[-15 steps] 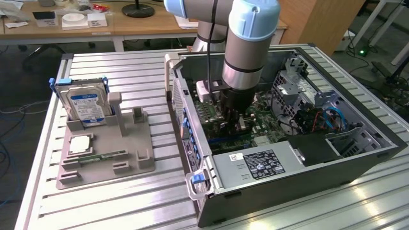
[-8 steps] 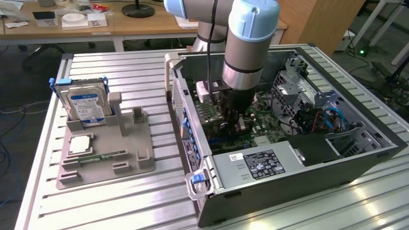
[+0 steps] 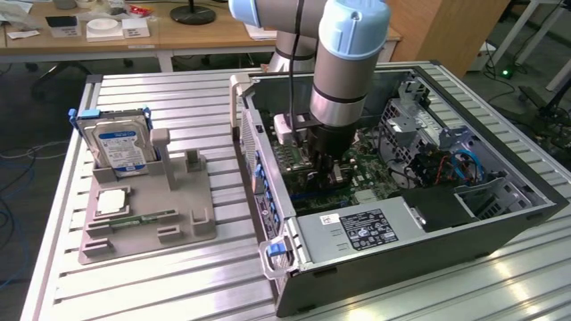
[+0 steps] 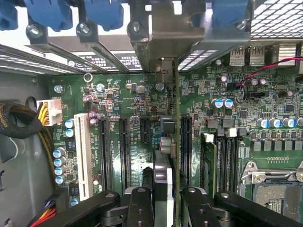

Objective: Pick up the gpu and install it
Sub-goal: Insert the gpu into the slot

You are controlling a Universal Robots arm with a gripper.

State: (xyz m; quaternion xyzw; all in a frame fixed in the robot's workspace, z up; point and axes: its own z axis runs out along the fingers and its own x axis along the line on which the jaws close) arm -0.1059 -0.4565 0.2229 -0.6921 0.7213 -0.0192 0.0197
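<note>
Right up close, my gripper pinches the gpu edge-on over the motherboard, maybe not pushed in.

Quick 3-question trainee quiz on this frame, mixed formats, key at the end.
1. True or false: the gripper is inside the computer case.
2. What does the gripper hold? A) hard drive B) gpu C) memory stick
3. Where does the hard drive stand?

Key:
1. True; it is down over the motherboard.
2. B; the gpu stands edge-on between the fingers.
3. Upright in the grey holder outside the case.
</note>
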